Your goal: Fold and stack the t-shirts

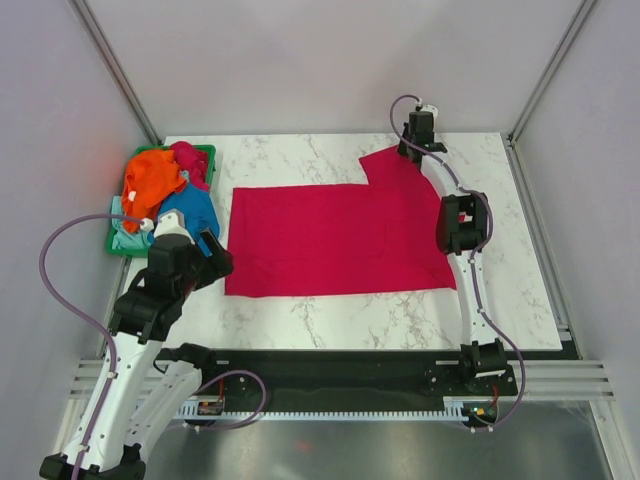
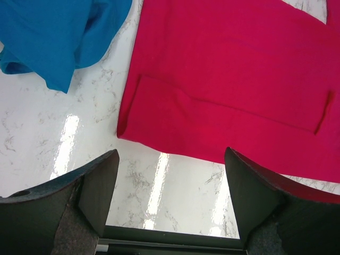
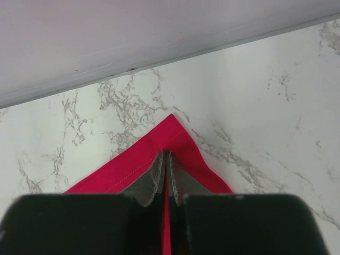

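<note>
A magenta-red t-shirt (image 1: pixel 340 235) lies spread flat on the marble table (image 1: pixel 400 315). My right gripper (image 1: pixel 412 150) is at the shirt's far right corner, shut on a pinch of that corner (image 3: pixel 172 135). My left gripper (image 1: pixel 205 262) is open and empty, hovering above the bare table just near the shirt's near left corner (image 2: pixel 159 119). The blue t-shirt (image 1: pixel 192 212) hangs over the basket's edge and also shows in the left wrist view (image 2: pixel 58 32). The orange t-shirt (image 1: pixel 152 178) and a bit of the mint one (image 1: pixel 127 238) lie in the basket.
A green plastic basket (image 1: pixel 205 152) stands at the table's far left with the crumpled shirts in it, another dark red cloth (image 1: pixel 190 160) among them. Grey walls close in the back and sides. A black rail (image 1: pixel 330 365) runs along the near edge.
</note>
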Robot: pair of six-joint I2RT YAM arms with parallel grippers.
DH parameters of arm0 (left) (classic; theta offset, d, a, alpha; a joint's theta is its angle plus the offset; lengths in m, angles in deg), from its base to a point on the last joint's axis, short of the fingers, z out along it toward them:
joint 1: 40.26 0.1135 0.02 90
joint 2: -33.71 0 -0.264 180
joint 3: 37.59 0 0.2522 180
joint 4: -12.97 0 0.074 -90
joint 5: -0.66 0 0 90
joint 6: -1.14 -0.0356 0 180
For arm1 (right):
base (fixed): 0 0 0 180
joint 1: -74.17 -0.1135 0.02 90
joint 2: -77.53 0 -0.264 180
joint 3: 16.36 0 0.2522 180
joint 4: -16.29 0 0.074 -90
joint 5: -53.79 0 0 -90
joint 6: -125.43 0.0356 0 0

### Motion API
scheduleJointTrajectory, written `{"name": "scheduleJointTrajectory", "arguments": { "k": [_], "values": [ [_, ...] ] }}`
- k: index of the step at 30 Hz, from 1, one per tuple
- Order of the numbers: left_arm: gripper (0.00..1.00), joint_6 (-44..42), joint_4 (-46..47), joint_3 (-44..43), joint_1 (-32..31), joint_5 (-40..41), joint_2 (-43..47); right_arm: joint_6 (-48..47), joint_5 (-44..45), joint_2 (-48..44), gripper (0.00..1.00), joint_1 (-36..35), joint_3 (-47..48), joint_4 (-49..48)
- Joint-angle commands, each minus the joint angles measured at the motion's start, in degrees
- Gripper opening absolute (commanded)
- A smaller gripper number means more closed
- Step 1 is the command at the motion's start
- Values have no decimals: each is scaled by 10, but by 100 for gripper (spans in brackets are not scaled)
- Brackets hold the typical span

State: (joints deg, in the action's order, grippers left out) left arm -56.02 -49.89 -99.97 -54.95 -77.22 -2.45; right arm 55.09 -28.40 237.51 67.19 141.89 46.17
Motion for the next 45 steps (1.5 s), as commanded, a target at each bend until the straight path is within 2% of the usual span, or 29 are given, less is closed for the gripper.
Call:
{"name": "scheduleJointTrajectory", "arguments": {
  "k": [1, 6, 7, 9, 12, 14, 20, 25, 29, 36, 42, 45],
  "values": [
    [87, -23, 22, 0, 4, 9, 2, -22, 32, 5, 6, 3, 12, 45],
    [87, -23, 22, -1, 5, 7, -1, -45, 54, -63, 48, -6, -62, 8],
    [87, -24, 22, -1, 6, 6, -2, -50, 109, -77, 51, -7, -64, 12],
    [86, -24, 22, 0, 9, 7, -4, -50, 128, -89, 57, -6, -78, 22],
    [86, -24, 22, 0, 9, 6, -6, -43, 99, -107, 66, 0, -114, 1],
    [86, -25, 23, -1, 9, 4, -6, -45, 86, -113, 76, -1, -124, -19],
    [85, -26, 23, -1, 10, 4, -8, -36, 61, -112, 80, -2, -76, -43],
    [85, -26, 23, -2, 14, 2, -13, -47, 124, -68, 82, -1, -10, -15],
    [85, -27, 23, -2, 15, 2, -16, -52, 140, -41, 82, 0, -2, -19],
    [85, -27, 23, -2, 16, 1, -17, -44, 153, -7, 82, 5, 19, 45],
    [84, -28, 24, -1, 17, -3, -19, -30, 118, 16, 75, 12, 44, 91],
    [84, -28, 25, 0, 17, -2, -15, -26, 101, 17, 64, 14, 38, 114]
  ]
}}
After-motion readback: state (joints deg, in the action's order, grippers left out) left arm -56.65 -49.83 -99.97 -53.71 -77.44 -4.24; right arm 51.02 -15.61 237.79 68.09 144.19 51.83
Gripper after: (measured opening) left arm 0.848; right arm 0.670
